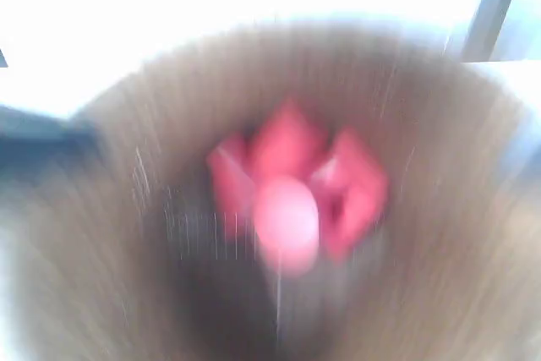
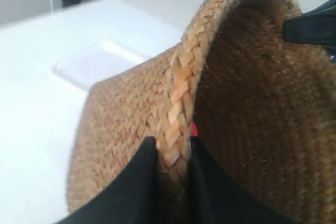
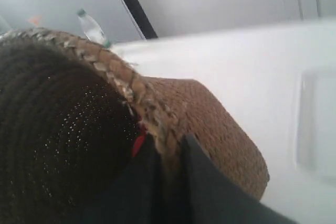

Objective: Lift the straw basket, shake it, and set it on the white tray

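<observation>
seemingly mid-shake, the straw basket point(image 2: 126, 108) is clamped at its rim by left gripper point(image 2: 173, 150) and right gripper point(image 3: 169, 144). the white tray point(image 2: 97, 61) beyond them is unreached

Exterior close, peering into straw basket point(image 1: 456, 209), wrist views hugging its rim

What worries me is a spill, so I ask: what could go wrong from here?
1. The left gripper and the right gripper each pinch only the braided rim of the straw basket; a hard shake might pull it free.
2. The basket looks tipped, and the blurred red things inside might tumble out.
3. The white tray lies off to the side; the base might land on its rim.
</observation>
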